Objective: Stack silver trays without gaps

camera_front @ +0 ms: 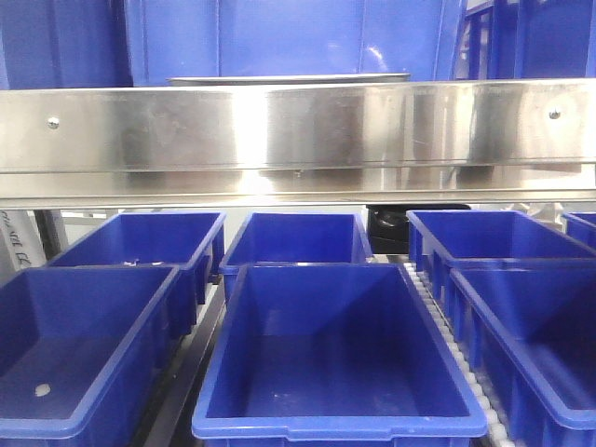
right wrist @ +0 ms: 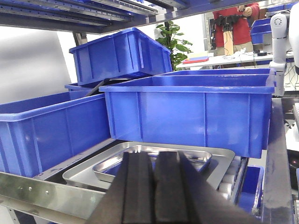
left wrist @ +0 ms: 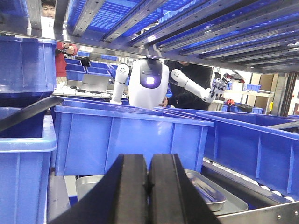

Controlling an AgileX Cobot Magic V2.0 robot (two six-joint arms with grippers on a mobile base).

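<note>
Two silver trays lie on the shelf behind the steel rail. A small silver tray (right wrist: pixel 198 157) rests inside a larger silver tray (right wrist: pixel 223 163), and both lie flat. In the left wrist view the small tray (left wrist: pixel 209 191) shows right of my fingers, on the large tray (left wrist: pixel 239 204). My left gripper (left wrist: pixel 148 161) is shut and empty, just in front of the trays. My right gripper (right wrist: pixel 153 158) is shut and empty, in front of the small tray's near rim. In the front view only a thin tray edge (camera_front: pixel 289 79) shows above the rail, and neither gripper is in sight.
A long brushed-steel shelf rail (camera_front: pixel 298 130) crosses in front of the trays. Deep blue bins (right wrist: pixel 187 112) stand close behind and beside them on the shelf. More blue bins (camera_front: pixel 335 354) fill the lower level. A white humanoid robot (left wrist: pixel 150 84) and people stand beyond.
</note>
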